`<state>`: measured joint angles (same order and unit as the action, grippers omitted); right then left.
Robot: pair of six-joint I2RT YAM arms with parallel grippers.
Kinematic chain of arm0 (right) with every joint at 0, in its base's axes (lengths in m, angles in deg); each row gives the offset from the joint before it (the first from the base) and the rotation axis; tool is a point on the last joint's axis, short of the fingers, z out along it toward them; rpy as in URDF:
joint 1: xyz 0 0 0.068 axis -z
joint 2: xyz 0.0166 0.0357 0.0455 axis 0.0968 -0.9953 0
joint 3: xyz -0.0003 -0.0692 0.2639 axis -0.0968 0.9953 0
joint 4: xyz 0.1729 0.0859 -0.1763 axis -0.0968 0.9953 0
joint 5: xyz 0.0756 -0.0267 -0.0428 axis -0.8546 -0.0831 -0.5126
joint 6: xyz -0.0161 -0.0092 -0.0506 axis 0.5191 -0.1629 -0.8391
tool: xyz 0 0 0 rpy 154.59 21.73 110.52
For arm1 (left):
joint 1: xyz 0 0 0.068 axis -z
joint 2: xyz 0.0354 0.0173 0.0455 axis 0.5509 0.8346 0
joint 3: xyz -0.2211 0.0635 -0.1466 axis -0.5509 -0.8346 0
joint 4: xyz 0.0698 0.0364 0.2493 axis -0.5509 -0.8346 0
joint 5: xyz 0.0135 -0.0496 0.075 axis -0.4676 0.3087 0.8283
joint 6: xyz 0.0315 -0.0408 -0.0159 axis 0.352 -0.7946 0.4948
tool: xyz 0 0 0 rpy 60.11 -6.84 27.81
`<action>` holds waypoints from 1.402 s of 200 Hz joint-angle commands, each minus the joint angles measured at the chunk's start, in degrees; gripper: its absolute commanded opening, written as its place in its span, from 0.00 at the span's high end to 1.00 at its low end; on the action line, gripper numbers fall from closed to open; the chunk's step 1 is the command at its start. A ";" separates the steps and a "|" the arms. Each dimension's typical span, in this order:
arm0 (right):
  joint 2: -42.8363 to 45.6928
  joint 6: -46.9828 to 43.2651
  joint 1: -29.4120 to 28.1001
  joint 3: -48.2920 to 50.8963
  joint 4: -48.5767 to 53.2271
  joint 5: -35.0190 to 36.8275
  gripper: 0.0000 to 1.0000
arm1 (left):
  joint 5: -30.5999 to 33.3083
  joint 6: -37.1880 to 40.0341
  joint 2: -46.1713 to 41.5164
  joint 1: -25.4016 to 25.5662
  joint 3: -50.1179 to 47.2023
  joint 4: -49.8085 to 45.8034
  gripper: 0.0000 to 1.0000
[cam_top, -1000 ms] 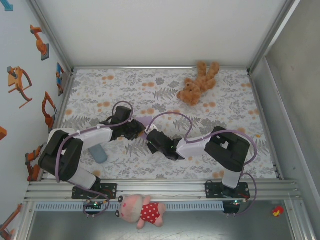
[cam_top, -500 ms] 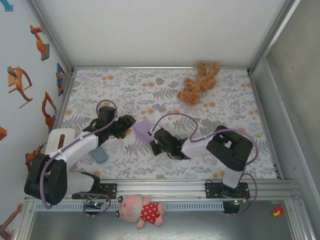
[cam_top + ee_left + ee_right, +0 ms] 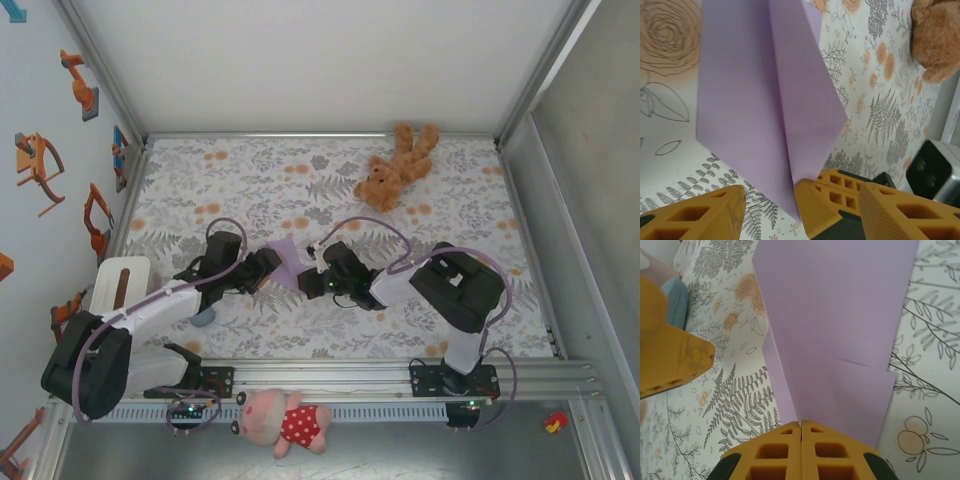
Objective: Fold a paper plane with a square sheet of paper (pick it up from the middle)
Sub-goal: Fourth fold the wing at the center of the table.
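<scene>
The lilac sheet of paper is folded along a centre crease and narrows to a point. It is held just above the floral table between the two arms. My right gripper is shut on its narrow end, and in the right wrist view its fingers pinch the paper at the crease. My left gripper stands open on the other side. In the left wrist view its fingers straddle the paper's tip and the right gripper's fingertips without touching the sheet.
A brown teddy bear lies at the back right, and its edge shows in the left wrist view. A small grey-blue pad lies by the left arm. A pink pig toy rests on the front rail.
The left gripper opened and let go of the paper, drew back left, then came in again beside it. The right gripper kept the paper and moved slightly away from the bases.
</scene>
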<state>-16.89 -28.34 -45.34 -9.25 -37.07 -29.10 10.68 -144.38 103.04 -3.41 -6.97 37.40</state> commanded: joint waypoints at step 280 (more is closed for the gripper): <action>-7.73 22.48 6.23 5.18 -20.75 -10.14 1.00 | -3.03 11.95 22.98 1.02 12.62 1.37 0.55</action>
<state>-23.73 -6.42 -39.50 -4.20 -56.63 -38.85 7.80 -134.20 124.46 -2.69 4.05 41.21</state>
